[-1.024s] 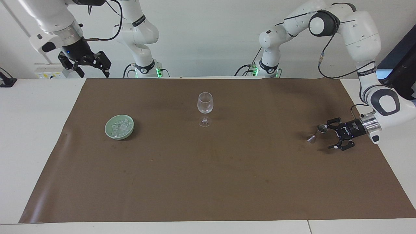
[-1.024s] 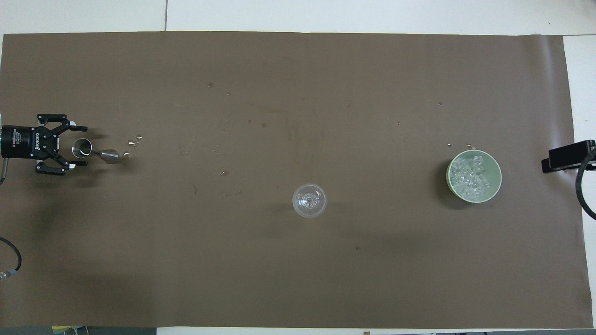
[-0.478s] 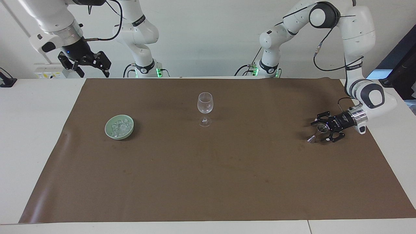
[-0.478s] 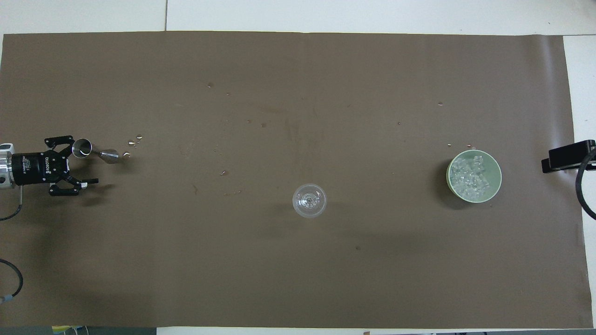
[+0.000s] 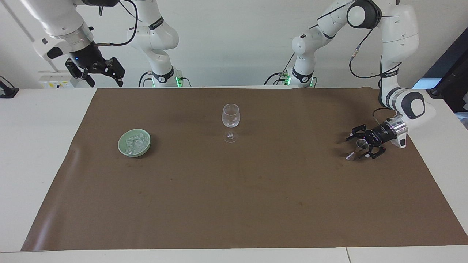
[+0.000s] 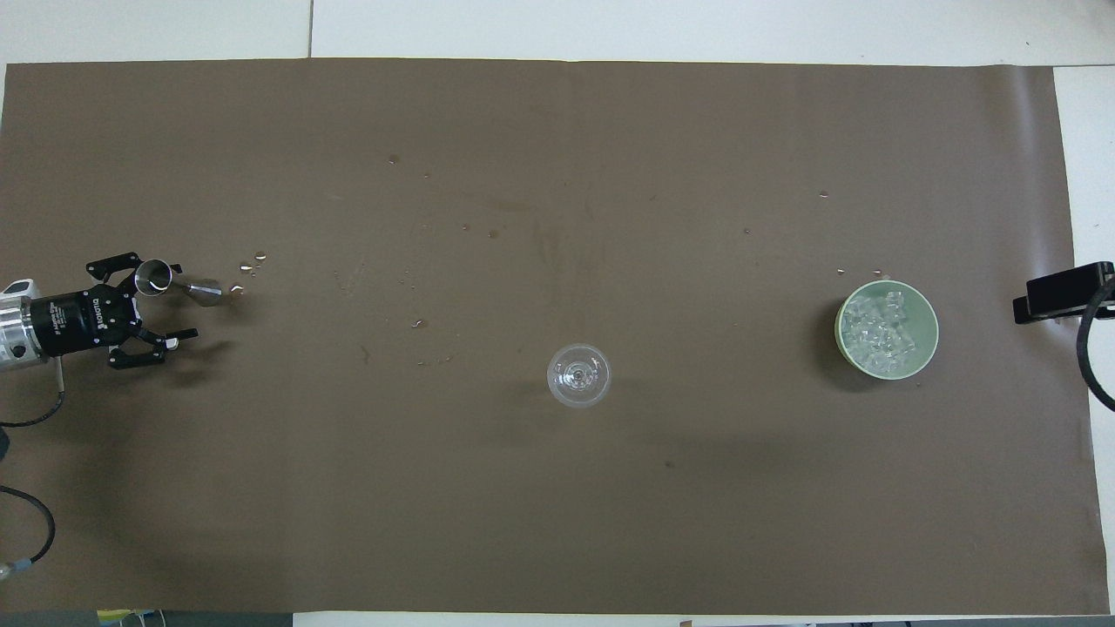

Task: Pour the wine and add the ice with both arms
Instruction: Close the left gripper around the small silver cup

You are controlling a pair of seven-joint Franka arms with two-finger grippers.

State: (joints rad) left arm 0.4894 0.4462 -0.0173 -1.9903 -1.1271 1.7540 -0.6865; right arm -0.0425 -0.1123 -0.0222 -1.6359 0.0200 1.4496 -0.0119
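My left hand [image 5: 357,147] sits low over the brown mat [image 5: 234,204] at the left arm's end of the desk [image 5: 36,146], fingers spread wide around the jigger but not gripping it. The small metal jigger [image 5: 358,148] stands right at it, one finger just beside the upper cup; I cannot tell whether that finger touches it. From above, the left hand [image 6: 165,305] lies slightly to one side of the jigger [image 6: 174,283], so the cup is not centred between my fingers.

My right hand [image 5: 95,71] waits raised near the right arm's end of the desk, also wide open and empty.

The wine glass [image 5: 230,122] stands upright in the middle of the mat, and looks empty. The ice [image 5: 134,141] is heaped in a pale green dish [image 5: 123,149] toward the right arm's end, well apart from the glass.

I judge the jigger light, stiff and slick, narrow at the waist and easy to tip, with droplets [image 6: 251,261] on the mat beside it hinting at how readily it spills. I would close on the waist or low on the upper cup, squarely, and keep it level. The ice cubes are small, hard and probably wet, so they may squirt from a pinch; I would take one across its flat faces. The glass is fragile and top-heavy, best left untouched.
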